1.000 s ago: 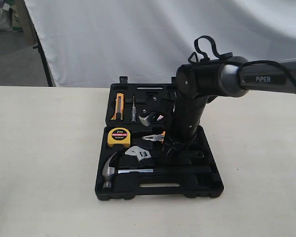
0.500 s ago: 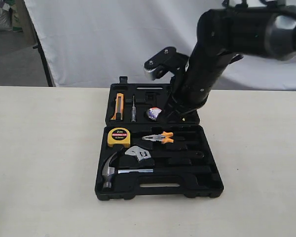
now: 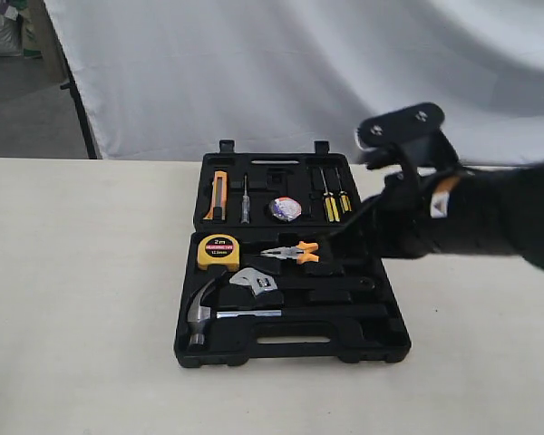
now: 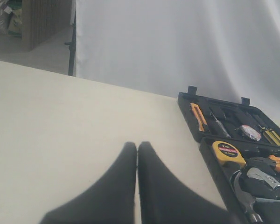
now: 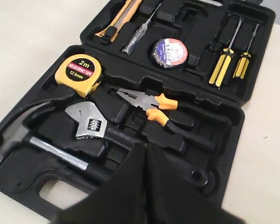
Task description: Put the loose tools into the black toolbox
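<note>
The black toolbox lies open on the table. Its near half holds the claw hammer and, just behind it, the adjustable wrench. The small dark tape roll sits in a round recess of the far half. My right gripper is shut and empty high above the right side of the box. The right arm shows blurred at the box's right side. My left gripper is shut over bare table, left of the toolbox, and is outside the exterior view.
The yellow tape measure and orange-handled pliers lie in the near half. A utility knife, a tester pen and yellow screwdrivers fill the far half. A white backdrop hangs behind the table.
My right arm has lifted off the toolbox and swung away to the right, uncovering the tape roll and screwdrivers. The tools in the box have not moved.
</note>
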